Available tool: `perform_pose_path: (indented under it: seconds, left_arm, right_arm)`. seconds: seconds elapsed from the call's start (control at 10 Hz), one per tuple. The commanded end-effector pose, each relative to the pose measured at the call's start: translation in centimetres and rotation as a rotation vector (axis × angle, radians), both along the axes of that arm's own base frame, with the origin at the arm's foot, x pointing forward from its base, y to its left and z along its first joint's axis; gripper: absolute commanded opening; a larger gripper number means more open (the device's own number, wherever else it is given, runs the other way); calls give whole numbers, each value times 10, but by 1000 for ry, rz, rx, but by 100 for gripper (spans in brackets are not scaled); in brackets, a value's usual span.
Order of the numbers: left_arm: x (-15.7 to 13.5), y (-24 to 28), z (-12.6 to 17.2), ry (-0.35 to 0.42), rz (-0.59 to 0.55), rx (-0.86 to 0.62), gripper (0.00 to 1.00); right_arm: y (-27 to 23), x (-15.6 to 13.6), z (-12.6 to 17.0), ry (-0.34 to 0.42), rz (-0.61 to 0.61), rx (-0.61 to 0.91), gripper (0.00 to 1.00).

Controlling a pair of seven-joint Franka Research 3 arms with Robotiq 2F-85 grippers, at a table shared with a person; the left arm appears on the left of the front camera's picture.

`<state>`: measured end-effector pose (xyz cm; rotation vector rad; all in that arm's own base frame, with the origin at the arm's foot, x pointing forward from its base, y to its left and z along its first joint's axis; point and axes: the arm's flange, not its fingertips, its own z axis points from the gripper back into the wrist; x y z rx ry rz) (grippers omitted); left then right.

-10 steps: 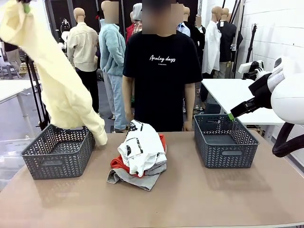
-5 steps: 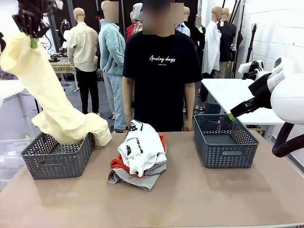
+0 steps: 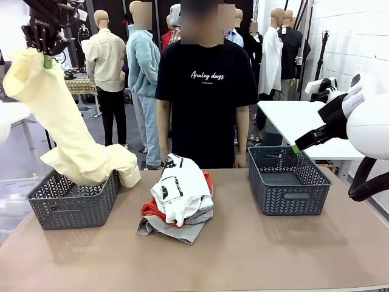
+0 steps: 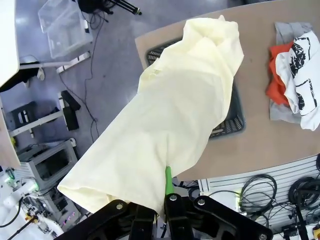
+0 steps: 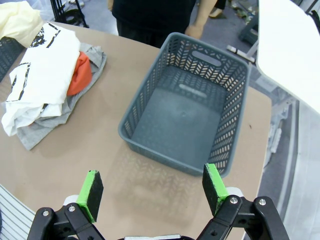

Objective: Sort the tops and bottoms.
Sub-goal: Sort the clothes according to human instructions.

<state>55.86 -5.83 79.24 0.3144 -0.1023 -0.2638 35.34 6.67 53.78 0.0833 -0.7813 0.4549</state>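
Note:
My left gripper [image 3: 42, 45] is high at the far left, shut on the top of a cream top [image 3: 67, 134]. The cream top [image 4: 175, 115] hangs down, and its lower end is bunched on the left basket [image 3: 73, 204]. In the middle of the table lies a pile: a white T-shirt with black print [image 3: 182, 191] over an orange-red top [image 3: 152, 210] and a grey garment [image 3: 176, 230] whose kind I cannot tell. My right gripper [image 5: 153, 187] hovers open above the table beside the right basket [image 5: 185, 115], holding nothing.
A person in a black T-shirt [image 3: 206, 91] stands at the table's far edge between the two baskets. The right basket [image 3: 289, 182] has nothing in it. Bare tabletop [image 3: 243, 255] runs along the front. A white table [image 3: 304, 121] stands beyond the right side.
My left gripper has come down into view with the cream top, whose lower end now rests bunched on the left basket. The right arm and the pile have not moved.

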Motion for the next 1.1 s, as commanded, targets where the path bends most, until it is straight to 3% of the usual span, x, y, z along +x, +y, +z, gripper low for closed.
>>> perform_pose_path:
  seconds: [0.0,0.1,0.2,0.4,0.5,0.6,0.7,0.9,1.0]
  left_arm:
    - [0,4,4,-26,12,0,0]
    - [0,0,0,0,0,0,0]
    - [5,8,-35,141,55,-27,0]
    - [-14,36,-119,382,236,21,0]
    - [-24,42,-161,449,311,52,0]
    - [-28,39,-194,415,375,64,0]
    - [-29,31,-209,328,425,23,0]
    - [-11,17,-207,265,483,-126,0]
    - [38,28,-186,394,444,13,0]
  right_arm:
    - [-1,1,-1,0,3,0,100]
    - [-1,1,-1,0,3,0,100]
    - [-1,1,-1,0,3,0,100]
    - [-1,1,-1,0,3,0,100]
    - [-1,1,-1,0,3,0,100]
    - [-1,1,-1,0,3,0,100]
    - [-1,1,-1,0,3,0,100]
    - [-1,1,-1,0,3,0,100]
    - [-1,1,-1,0,3,0,100]
